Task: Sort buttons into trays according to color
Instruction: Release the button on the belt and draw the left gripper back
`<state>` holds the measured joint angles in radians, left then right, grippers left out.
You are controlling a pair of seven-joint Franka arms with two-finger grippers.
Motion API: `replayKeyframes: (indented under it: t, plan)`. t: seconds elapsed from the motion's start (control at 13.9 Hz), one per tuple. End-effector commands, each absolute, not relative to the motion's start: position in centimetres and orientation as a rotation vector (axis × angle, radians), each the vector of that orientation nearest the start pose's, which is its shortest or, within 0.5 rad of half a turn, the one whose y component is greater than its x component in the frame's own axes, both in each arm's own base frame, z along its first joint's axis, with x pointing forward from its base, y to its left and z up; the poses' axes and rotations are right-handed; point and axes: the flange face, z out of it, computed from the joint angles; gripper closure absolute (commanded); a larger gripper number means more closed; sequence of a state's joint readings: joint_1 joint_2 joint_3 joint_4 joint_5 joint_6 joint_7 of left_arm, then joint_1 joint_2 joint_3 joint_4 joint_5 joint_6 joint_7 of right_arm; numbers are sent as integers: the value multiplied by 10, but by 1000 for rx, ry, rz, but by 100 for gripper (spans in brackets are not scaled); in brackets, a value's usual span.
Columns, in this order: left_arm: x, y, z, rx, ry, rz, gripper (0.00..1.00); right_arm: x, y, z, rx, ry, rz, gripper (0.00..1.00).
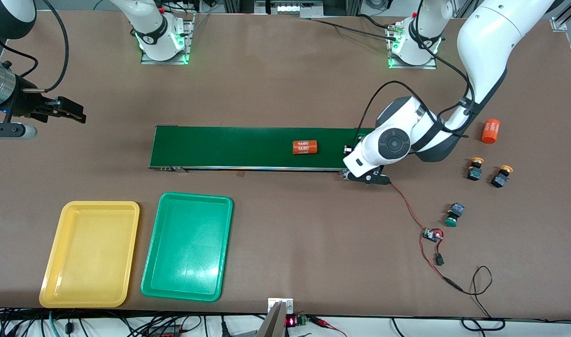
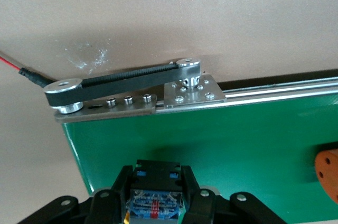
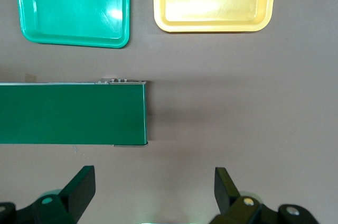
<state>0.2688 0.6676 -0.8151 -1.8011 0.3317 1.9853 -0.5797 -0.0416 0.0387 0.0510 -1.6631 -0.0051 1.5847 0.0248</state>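
The left gripper point(image 2: 157, 195) is over the belt's point(image 1: 229, 147) end toward the left arm's end of the table, its fingers point(image 2: 120, 184) clamped on a button point(image 2: 156, 189) whose cap colour cannot be told, while an orange cylinder point(image 1: 305, 147) lies on the belt. The right gripper point(image 3: 153, 192) waits in the air off the belt's other end with its fingers point(image 3: 79, 187) spread wide and nothing between them. Off the belt toward the left arm's end stand two yellow-capped buttons point(image 1: 475, 169) point(image 1: 501, 176), a green-capped button point(image 1: 453, 215) nearer the front camera and a second orange cylinder point(image 1: 490, 131); the yellow tray point(image 1: 54, 281) and green tray point(image 1: 150, 281) lie side by side nearer the front camera than the belt.
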Motion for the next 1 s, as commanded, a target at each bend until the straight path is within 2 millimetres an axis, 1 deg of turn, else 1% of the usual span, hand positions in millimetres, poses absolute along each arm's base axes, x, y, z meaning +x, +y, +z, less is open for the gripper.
replayKeyframes:
  t: [0.0, 0.14, 0.22, 0.43, 0.5, 0.57, 0.65, 0.79, 0.86, 0.93]
  plan:
    - [559, -268, 259, -3148, 107, 505, 0, 563, 4, 563, -3127, 34, 190, 0]
    - [562, -264, 281, -3129, 104, 474, 0, 563, 4, 564, -3128, 34, 187, 0]
    - [568, -260, 297, -3126, 102, 443, 0, 563, 4, 563, -3126, 34, 190, 0]
    - [599, -238, 352, -3090, 42, 435, 0, 563, 4, 563, -3126, 34, 190, 0]
    - [610, -226, 366, -3080, 8, 429, 0, 563, 4, 563, -3126, 34, 190, 0]
    - [621, -207, 373, -3083, -42, 419, 0, 563, 4, 564, -3126, 32, 187, 0]
    - [631, -179, 373, -3091, -40, 417, 0, 563, 4, 564, -3127, 32, 187, 0]
    - [645, -130, 368, -3076, 187, 381, 0, 563, 4, 563, -3126, 30, 190, 0]
    - [654, -103, 361, -3021, 316, 351, 0, 563, 4, 563, -3125, 27, 192, 0]
    - [660, -82, 360, -2979, 416, 311, 0, 563, 4, 563, -3124, 25, 192, 0]
